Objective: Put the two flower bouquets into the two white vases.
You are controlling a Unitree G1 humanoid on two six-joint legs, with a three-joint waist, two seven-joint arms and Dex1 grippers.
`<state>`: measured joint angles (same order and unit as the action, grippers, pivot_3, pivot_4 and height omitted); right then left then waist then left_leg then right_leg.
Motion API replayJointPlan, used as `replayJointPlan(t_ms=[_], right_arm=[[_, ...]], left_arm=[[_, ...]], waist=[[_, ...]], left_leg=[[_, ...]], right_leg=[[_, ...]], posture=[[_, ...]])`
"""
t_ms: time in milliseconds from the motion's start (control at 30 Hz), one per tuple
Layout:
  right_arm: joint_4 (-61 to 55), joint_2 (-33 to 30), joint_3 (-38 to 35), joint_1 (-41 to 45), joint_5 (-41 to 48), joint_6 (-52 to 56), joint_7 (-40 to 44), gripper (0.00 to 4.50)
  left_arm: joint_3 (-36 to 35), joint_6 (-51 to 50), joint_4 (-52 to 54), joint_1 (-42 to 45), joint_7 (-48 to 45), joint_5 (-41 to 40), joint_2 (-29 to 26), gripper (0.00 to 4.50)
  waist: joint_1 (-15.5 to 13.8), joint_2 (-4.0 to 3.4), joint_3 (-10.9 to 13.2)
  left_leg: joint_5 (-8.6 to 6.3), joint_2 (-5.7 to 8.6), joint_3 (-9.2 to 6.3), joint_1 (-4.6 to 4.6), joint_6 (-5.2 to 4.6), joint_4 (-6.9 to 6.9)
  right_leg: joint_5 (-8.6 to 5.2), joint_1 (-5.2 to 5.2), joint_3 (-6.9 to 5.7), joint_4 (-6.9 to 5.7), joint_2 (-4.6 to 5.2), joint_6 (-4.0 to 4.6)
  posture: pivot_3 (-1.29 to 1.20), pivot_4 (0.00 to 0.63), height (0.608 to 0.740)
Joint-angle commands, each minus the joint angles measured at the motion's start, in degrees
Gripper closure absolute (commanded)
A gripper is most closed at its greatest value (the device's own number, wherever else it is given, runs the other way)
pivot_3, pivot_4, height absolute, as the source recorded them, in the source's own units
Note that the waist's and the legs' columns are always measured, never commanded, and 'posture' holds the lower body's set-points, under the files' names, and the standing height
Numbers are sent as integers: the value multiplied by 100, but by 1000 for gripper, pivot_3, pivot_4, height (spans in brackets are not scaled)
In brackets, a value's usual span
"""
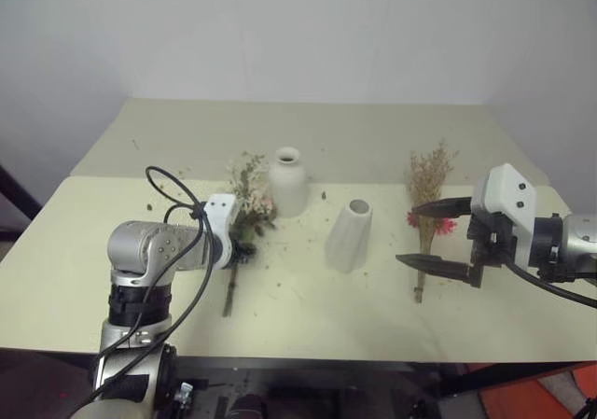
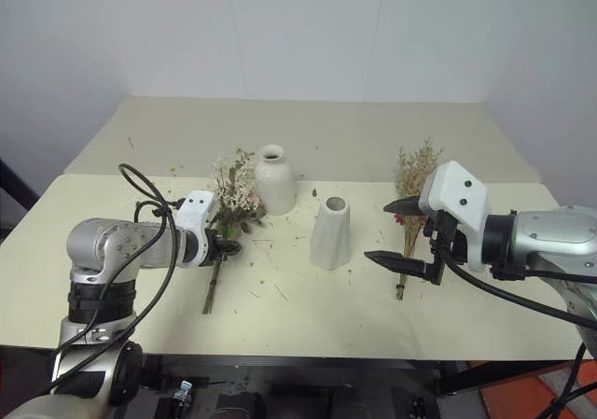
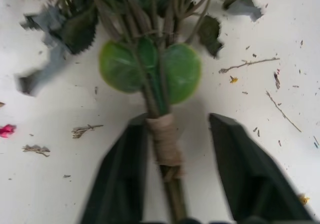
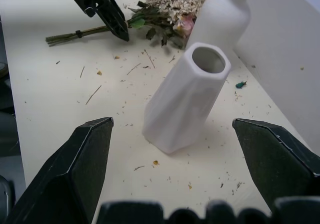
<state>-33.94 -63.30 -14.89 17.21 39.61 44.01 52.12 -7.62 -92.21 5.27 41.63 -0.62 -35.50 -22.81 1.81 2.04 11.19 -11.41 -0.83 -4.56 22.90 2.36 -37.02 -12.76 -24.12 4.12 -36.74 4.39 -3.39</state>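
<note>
The rose bouquet [image 1: 250, 198] lies on the table with its stems toward the front edge. My left gripper [image 1: 242, 248] is down at it. In the left wrist view its two fingers stand either side of the twine-wrapped stem [image 3: 163, 140]. One finger touches the stem and a gap shows at the other. The tan grass bouquet [image 1: 427, 181] with its pink-red daisy [image 1: 446, 223] lies at the right. My right gripper [image 1: 408, 234] hangs open and empty beside it, facing the tapered vase [image 4: 187, 99]. The bottle-shaped vase [image 1: 287, 184] stands upright just to the right of the roses.
Dry bits of stem and petal litter the cream table [image 1: 373, 326] around both vases. A second tabletop [image 1: 373, 125] runs behind, up to a white wall. The table's front edge is close below both arms.
</note>
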Motion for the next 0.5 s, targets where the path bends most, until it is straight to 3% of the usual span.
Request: replayJointPlan(t_ms=[33,100,267,400,500], right_arm=[[-165,-65,-325,5,56,21,-74,0],[-168,-61,-328,-6,52,23,-81,0],[-149,-39,-293,-1,32,14,-107,0],[-159,-51,-332,-39,28,32,-117,0],[-191,-42,-409,-98,28,52,-163,0]], left_arm=[[-21,-29,16,230,30,46,15,3915],[-78,-29,-23,282,136,240,82,4370],[-717,91,-96,532,370,714,268,4371],[-1187,929,36,734,550,1088,204,4371],[-1277,1924,-476,1023,730,1571,-54,4371]], waist=[[-7,0,0],[-17,0,0],[-39,1,0],[-38,1,0],[-72,1,0]], left_leg=[[0,0,0,1,0,0],[0,0,0,0,0,0],[0,1,0,1,1,0],[0,0,0,3,1,1],[1,1,0,3,2,0]], right_leg=[[0,0,0,1,0,0],[0,0,0,1,0,0],[0,0,-1,1,0,-1],[3,-3,-1,2,0,4],[7,-1,-1,3,1,7]], posture=[[0,150,740],[0,150,740],[0,150,740],[0,150,740],[0,150,740]])
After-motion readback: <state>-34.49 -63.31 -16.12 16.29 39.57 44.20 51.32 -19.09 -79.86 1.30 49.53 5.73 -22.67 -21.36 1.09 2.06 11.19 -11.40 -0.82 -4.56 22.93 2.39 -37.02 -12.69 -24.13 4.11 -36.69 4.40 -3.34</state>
